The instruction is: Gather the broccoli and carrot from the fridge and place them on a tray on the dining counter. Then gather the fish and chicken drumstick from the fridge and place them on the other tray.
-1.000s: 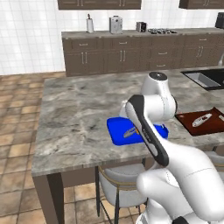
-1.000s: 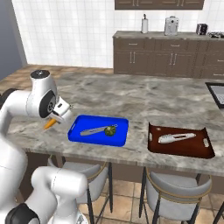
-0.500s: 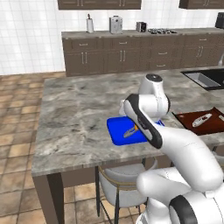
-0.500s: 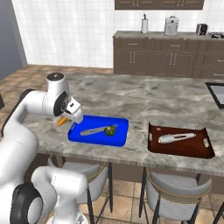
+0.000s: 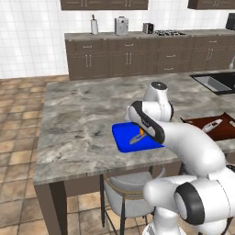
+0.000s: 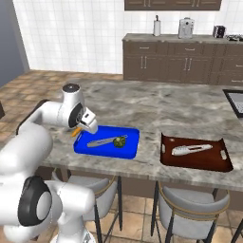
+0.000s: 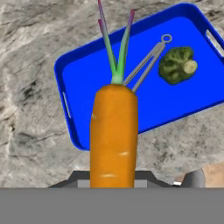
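Note:
My gripper [image 7: 113, 176] is shut on an orange carrot [image 7: 113, 135] with green and purple stalks, which points away from the hand. The carrot hangs over the near left end of a blue tray [image 7: 87, 87] on the dining counter. On that tray lie a green broccoli [image 7: 177, 64] and a pair of metal tongs [image 7: 146, 63]. From the right base, the gripper [image 6: 79, 129] holds the carrot [image 6: 74, 132] at the left edge of the blue tray [image 6: 130, 144], left of the broccoli [image 6: 120, 141]. A pale fish [image 6: 190, 150] lies on a brown tray [image 6: 213, 160].
The marble counter [image 6: 156, 111] stretches behind both trays. Stools [image 6: 190, 209] stand under its front edge. A sink [image 5: 213, 82] sits at the far right. Dark cabinets [image 5: 128, 59] with a toaster and a paper towel roll line the back wall.
The arm has swung the carrot from over the counter's left side in over the left edge of the blue tray. Trays, broccoli and fish have not moved.

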